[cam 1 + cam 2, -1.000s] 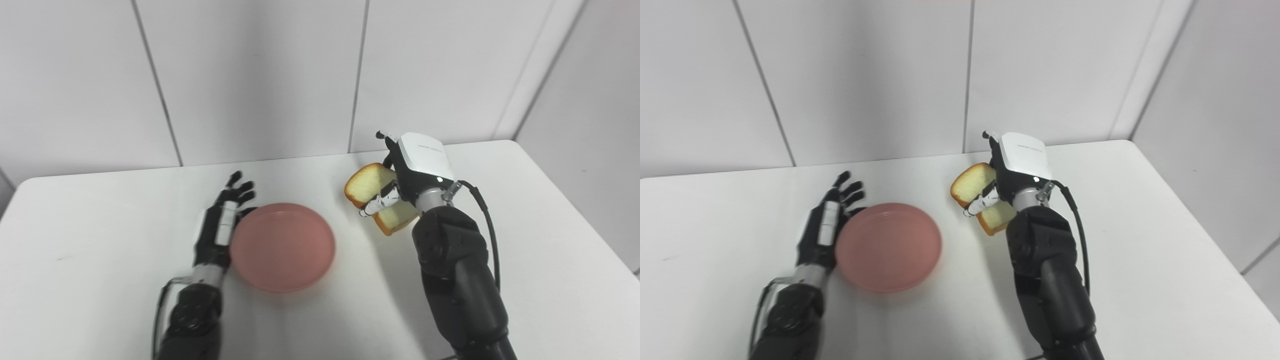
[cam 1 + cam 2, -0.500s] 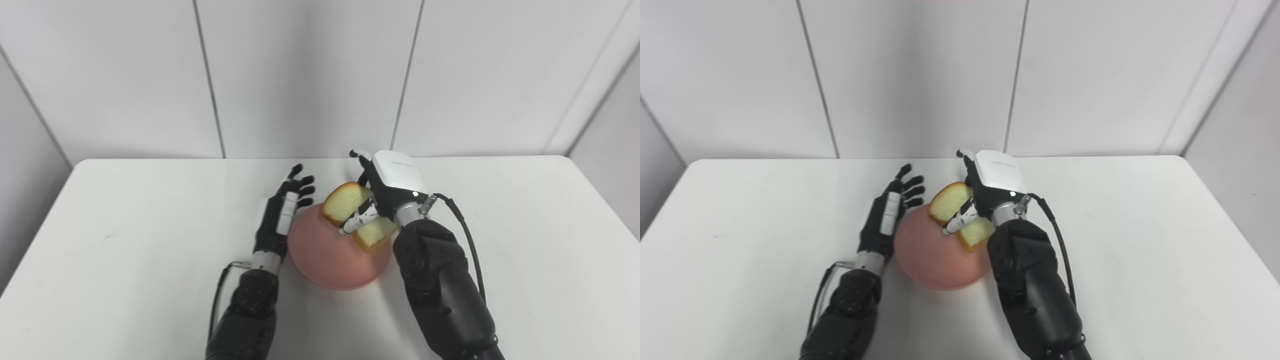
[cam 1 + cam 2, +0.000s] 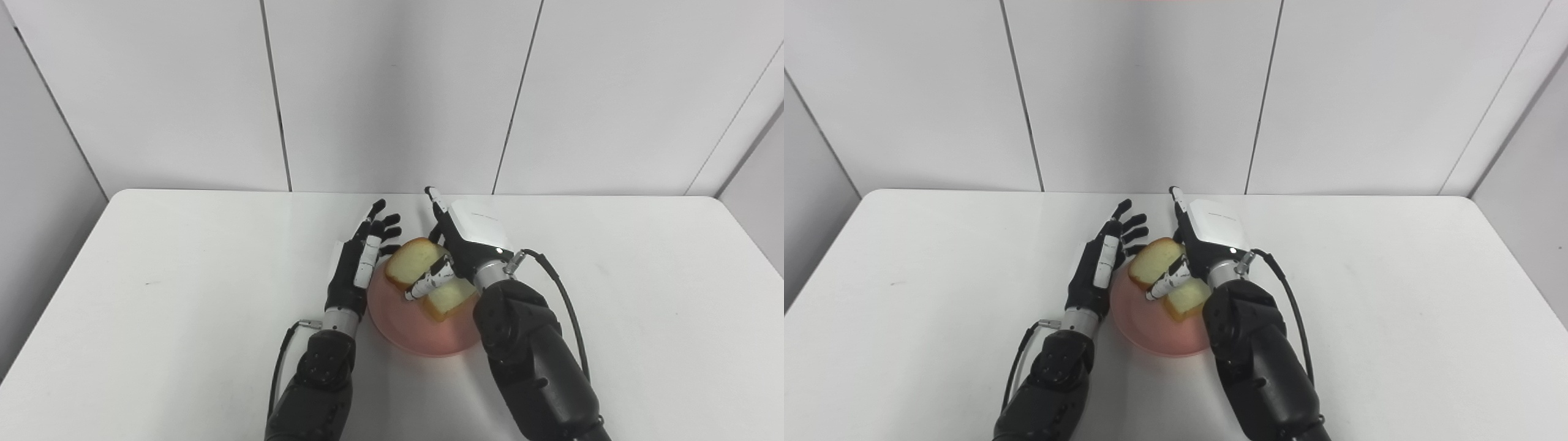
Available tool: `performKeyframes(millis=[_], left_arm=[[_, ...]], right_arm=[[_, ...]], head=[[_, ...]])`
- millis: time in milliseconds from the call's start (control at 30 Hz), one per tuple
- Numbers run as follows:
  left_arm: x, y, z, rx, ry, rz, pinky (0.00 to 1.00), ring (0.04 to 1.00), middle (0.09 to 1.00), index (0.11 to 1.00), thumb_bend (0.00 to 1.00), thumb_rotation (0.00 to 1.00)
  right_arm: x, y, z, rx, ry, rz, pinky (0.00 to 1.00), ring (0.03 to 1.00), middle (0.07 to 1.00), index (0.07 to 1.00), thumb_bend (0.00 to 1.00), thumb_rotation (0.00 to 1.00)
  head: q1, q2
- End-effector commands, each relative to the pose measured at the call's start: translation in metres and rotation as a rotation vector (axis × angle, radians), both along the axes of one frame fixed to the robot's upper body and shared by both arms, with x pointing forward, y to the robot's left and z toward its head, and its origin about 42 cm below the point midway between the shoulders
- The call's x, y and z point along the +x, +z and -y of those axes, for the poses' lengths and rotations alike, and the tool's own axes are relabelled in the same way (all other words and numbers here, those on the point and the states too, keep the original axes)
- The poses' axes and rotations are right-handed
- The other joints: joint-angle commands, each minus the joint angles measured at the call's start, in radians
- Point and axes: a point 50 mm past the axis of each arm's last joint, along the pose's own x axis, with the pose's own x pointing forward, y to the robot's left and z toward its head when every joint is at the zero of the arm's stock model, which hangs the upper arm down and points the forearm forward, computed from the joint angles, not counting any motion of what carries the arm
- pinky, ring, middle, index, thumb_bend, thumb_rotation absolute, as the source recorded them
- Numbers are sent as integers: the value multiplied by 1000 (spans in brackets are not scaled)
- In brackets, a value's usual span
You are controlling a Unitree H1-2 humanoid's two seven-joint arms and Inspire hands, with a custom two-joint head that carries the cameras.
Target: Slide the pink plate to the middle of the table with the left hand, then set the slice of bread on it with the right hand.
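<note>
Now slice of bread [image 3: 422,269] above pink plate [image 3: 404,327]

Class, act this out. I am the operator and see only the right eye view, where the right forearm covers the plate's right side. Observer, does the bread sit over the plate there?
Observer: Yes. The left eye view shows more of the pink plate, and its near right rim reaches past the slice of bread.
Operator: Is the right hand holding the slice?
Observer: Yes. The right hand has its thumb across the slice.
Operator: And the left hand?
Observer: The left hand is open beside the plate's left rim; whether they touch I cannot tell.
</note>
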Motion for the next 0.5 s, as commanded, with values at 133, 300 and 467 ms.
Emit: performKeyframes(millis=[133, 300, 467], left_arm=[[-18, -27, -16, 11, 7, -84, 680, 814, 840, 893, 990, 1000], [-20, -27, -23, -5, 5, -87, 685, 811, 837, 887, 979, 1000], [-21, -26, -26, -4, 3, -92, 679, 812, 832, 882, 989, 1000]], right_arm=[[5, 24, -12, -5, 9, 78, 172, 257, 481, 925, 550, 0], [2, 18, -12, -1, -9, 55, 176, 255, 482, 952, 549, 0], [-1, 10, -11, 1, -22, 33, 199, 296, 488, 865, 547, 0]], head=[[-18, 10], [-29, 22], [-46, 33]])
